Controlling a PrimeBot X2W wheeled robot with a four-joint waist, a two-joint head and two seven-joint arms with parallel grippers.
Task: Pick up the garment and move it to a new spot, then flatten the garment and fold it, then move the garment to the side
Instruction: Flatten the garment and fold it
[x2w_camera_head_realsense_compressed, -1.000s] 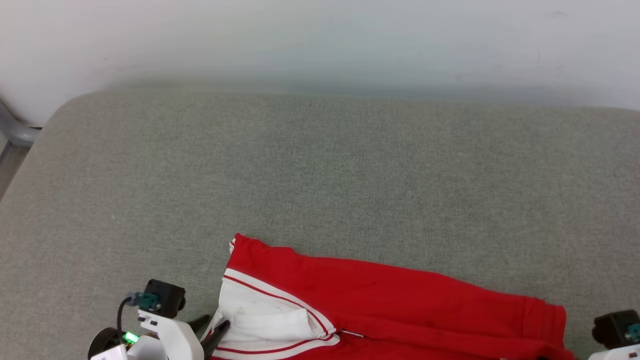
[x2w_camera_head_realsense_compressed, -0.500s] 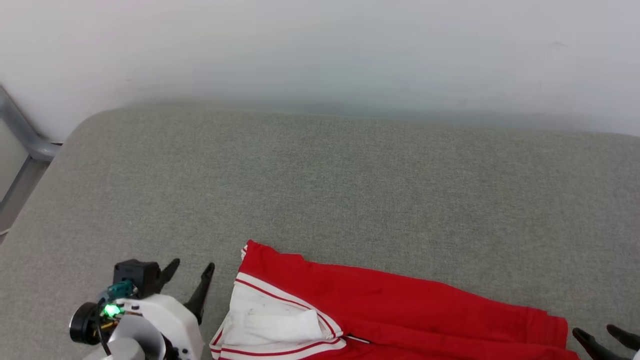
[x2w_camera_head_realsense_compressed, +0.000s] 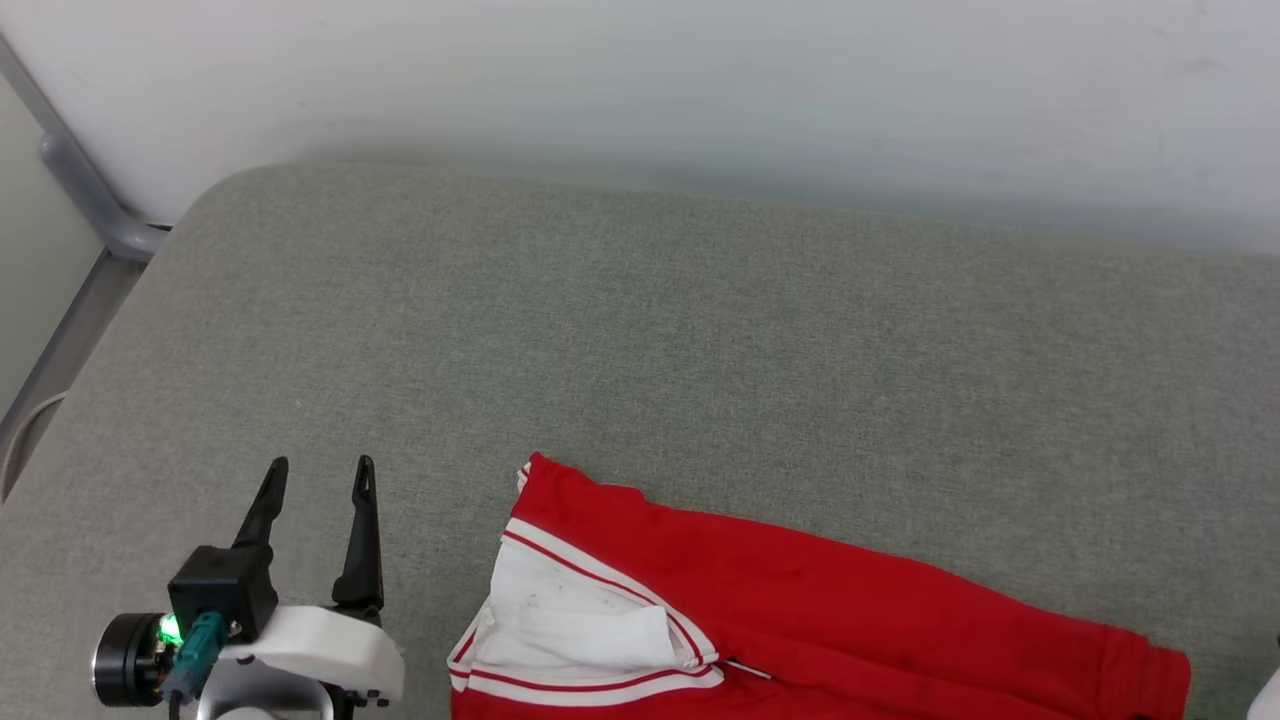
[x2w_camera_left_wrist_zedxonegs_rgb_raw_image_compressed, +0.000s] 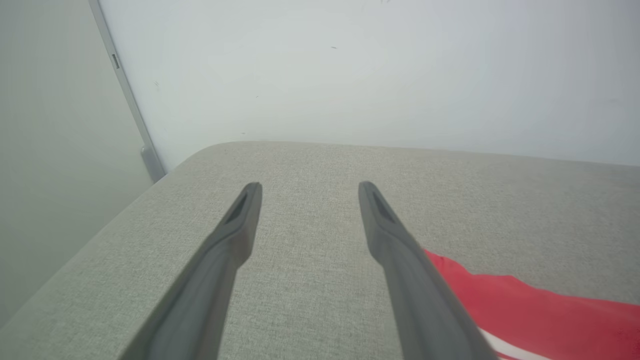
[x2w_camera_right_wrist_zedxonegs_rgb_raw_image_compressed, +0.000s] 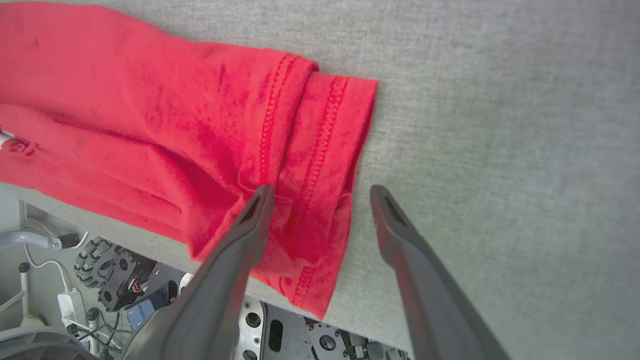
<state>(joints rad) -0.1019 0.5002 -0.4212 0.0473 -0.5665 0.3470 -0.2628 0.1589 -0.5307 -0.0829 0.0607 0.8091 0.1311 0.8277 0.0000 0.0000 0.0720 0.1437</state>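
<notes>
Right of left gripper (x2w_camera_head_realsense_compressed: 322, 462), apart: garment (x2w_camera_head_realsense_compressed: 820, 600) | right gripper (x2w_camera_right_wrist_zedxonegs_rgb_raw_image_compressed: 321, 189) above its hem | both spread wide, empty

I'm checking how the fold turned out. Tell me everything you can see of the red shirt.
The shirt is red cloth with a white panel trimmed in red-and-white stripes. It lies bunched lengthwise, wrinkled, along the near edge of the grey cushion, its stitched hem end lying just short of that edge. The left gripper and right gripper are open, holding nothing.

Lab-like room: padded grey bench (x2w_camera_head_realsense_compressed: 700, 350) against bare white wall (x2w_camera_head_realsense_compressed: 700, 70)
</notes>
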